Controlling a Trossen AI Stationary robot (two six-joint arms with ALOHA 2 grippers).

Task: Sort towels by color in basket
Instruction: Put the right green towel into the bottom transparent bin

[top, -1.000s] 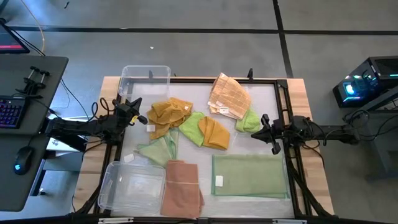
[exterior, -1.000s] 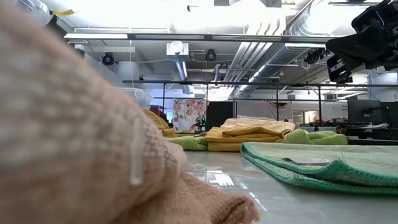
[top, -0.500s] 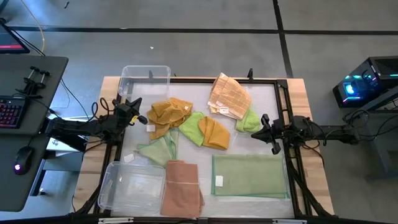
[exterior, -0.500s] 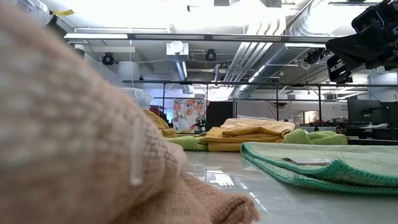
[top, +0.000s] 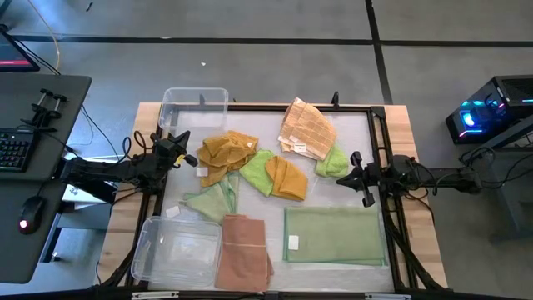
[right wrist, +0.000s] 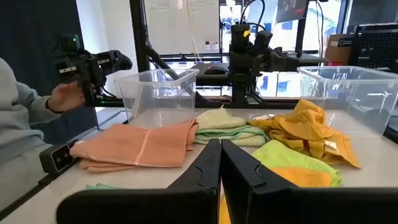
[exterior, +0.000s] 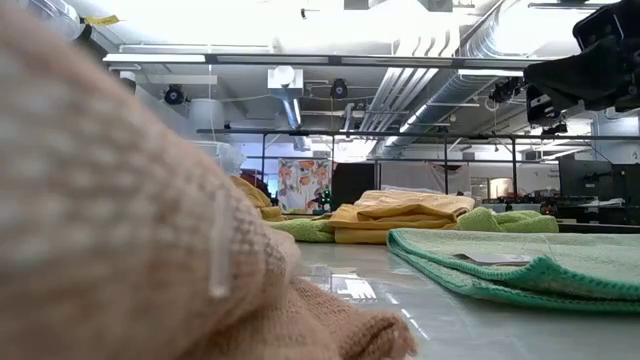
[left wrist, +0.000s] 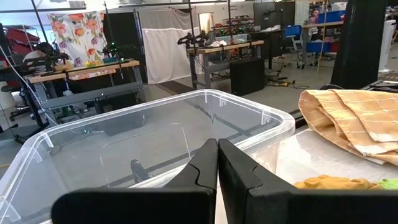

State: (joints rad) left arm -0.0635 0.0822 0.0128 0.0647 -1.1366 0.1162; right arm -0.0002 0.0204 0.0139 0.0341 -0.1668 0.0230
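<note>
No writing is legible on the towels' white tags (top: pixel 292 242). The left gripper (top: pixel 185 157) is clenched empty beside the yellow towel (top: pixel 223 152); the right gripper (top: pixel 358 181), also clenched, hangs beside the green towel (top: pixel 335 161).

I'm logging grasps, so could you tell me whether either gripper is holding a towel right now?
Nothing is held: the left gripper and right gripper are both shut and empty, clear of the towels.
</note>
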